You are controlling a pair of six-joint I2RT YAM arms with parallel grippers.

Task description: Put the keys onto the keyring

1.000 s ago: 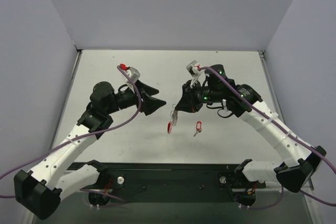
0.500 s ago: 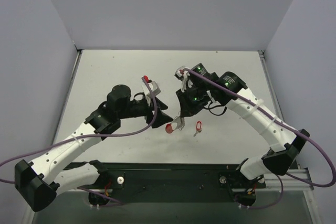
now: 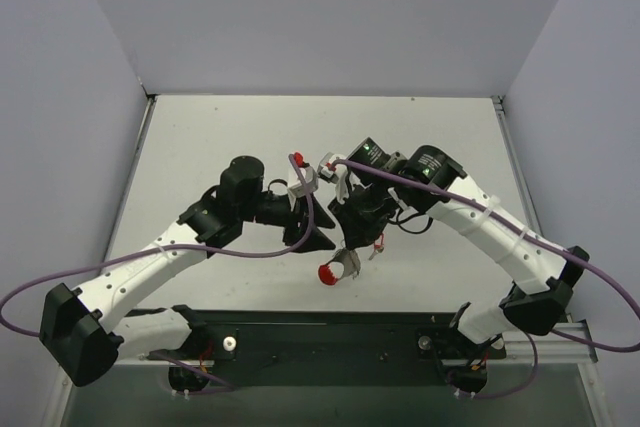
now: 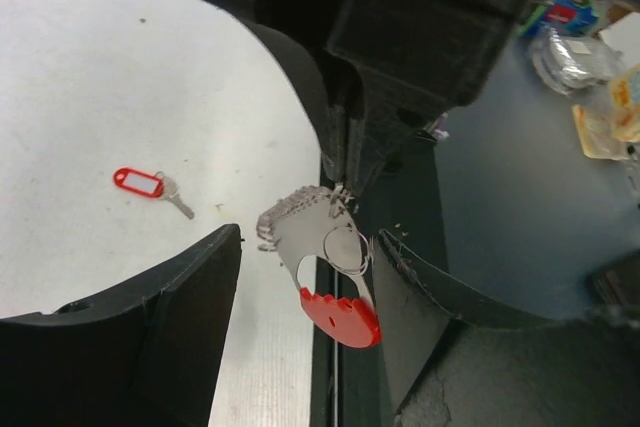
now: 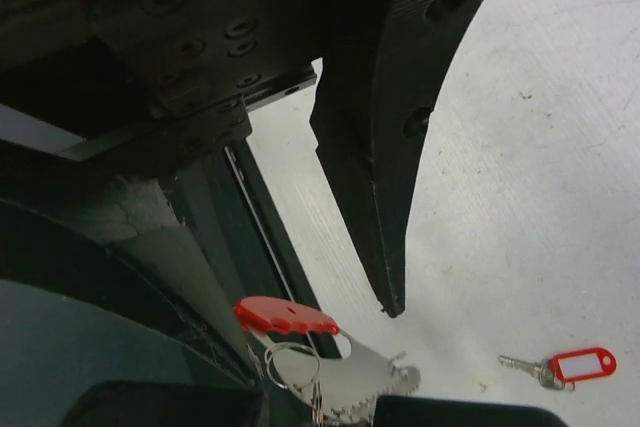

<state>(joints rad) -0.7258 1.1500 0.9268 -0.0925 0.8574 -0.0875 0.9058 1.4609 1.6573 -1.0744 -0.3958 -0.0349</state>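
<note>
The keyring (image 4: 330,277), a flat silver piece with a hole, a red end and a wire loop, hangs from my right gripper (image 3: 350,249), which is shut on its top edge. In the left wrist view the keyring hangs between the two fingers of my left gripper (image 4: 310,247), which is open, with its right finger (image 4: 430,317) close beside the wire loop. The right wrist view shows the keyring (image 5: 330,367) at my right gripper (image 5: 330,412) and one left finger (image 5: 385,177) above it. The keys, a single silver key with a red tag (image 4: 140,183) (image 5: 575,365), lie flat on the table.
The black rail (image 3: 320,332) at the table's near edge runs right below the hanging keyring. Both arms meet over the front middle of the white table (image 3: 200,137). Purple cables (image 3: 260,252) loop off both wrists. Grey walls (image 3: 80,97) enclose the sides and back.
Both arms have moved toward the near edge. The right gripper brought the keyring forward and down, and the left gripper has come around it with its fingers narrowing.
</note>
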